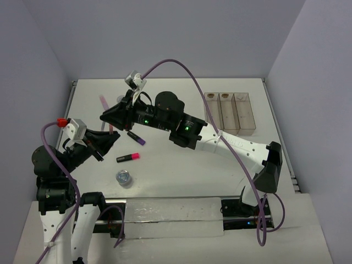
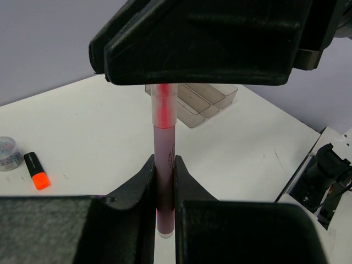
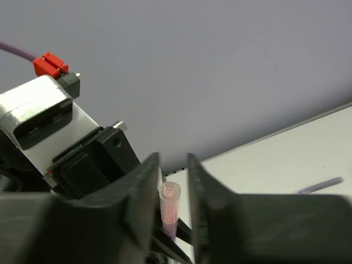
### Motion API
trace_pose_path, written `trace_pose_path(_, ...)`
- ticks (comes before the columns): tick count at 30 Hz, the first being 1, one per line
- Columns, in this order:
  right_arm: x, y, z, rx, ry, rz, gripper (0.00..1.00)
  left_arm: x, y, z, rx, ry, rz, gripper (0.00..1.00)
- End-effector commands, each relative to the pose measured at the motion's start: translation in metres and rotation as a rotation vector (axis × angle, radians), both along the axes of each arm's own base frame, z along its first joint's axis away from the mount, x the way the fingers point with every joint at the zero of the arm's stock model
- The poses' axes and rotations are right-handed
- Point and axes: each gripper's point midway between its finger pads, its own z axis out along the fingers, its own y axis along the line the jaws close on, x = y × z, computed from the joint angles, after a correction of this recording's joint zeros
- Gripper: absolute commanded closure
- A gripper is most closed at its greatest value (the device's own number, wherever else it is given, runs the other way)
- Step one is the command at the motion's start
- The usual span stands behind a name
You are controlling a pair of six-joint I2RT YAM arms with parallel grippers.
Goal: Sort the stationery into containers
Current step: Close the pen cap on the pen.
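Left end effector (image 2: 165, 165) is clamped on one thin pink plastic pen (image 2: 164, 132), which stands upright in the centre of the left wrist view. In the overhead view the pen is at centre left, raised off the white tabletop (image 1: 181, 170), where the two arms meet. Right end effector (image 3: 172, 159) straddles the pen's other, round-capped end with its jaws narrowly apart. I cannot tell whether they press on it.

Two short black highlighters show:
- One with a purple end (image 1: 136, 137), just right of the end effectors.
- One with a pink end (image 1: 127, 158), below the purple one.

One round clear bluish pot (image 1: 123, 177) sits at lower centre left, and one thin lilac stick (image 1: 103, 102) lies at upper left. Three narrow clear plastic bins joined in a row (image 1: 219, 113) stand at upper right, well apart from the rest.

Small dark print runs along the pen's barrel, too small to read.
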Motion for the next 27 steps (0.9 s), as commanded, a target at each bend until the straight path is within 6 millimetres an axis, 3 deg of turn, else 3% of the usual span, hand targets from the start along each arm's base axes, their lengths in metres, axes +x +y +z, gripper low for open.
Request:
trace_pose_path(1,-0.01,-0.003,0.015,0.045,-0.011,0.03,0.8,-0.001,-0.001,0.01,-0.008,-0.044,-0.008,1.0)
trace_pose_path(3,-0.011,-0.004,0.014,0.05,-0.007,0.033,0.98,-0.001,-0.001,0.011,-0.012,-0.045,-0.005,1.0)
trace_pose_path(4,-0.012,-0.004,0.011,0.046,-0.001,0.035,1.0,-0.001,-0.001,0.012,-0.015,-0.044,-0.004,1.0)
trace_pose_path(9,-0.017,-0.001,-0.008,0.024,0.016,0.056,1.0,0.004,0.003,0.02,-0.048,-0.043,0.034,1.0)
trace_pose_path(15,-0.032,0.008,-0.053,-0.042,-0.009,0.024,1.0,-0.006,0.002,0.049,-0.057,-0.135,0.019,1.0)
trace_pose_path(20,-0.043,0.012,-0.077,-0.064,0.021,0.058,1.0,-0.008,0.006,0.068,-0.019,-0.226,0.049,1.0)
trace_pose_path(27,-0.054,0.019,-0.107,-0.107,0.059,0.074,1.0,-0.007,0.009,0.073,0.0,-0.255,0.068,1.0)
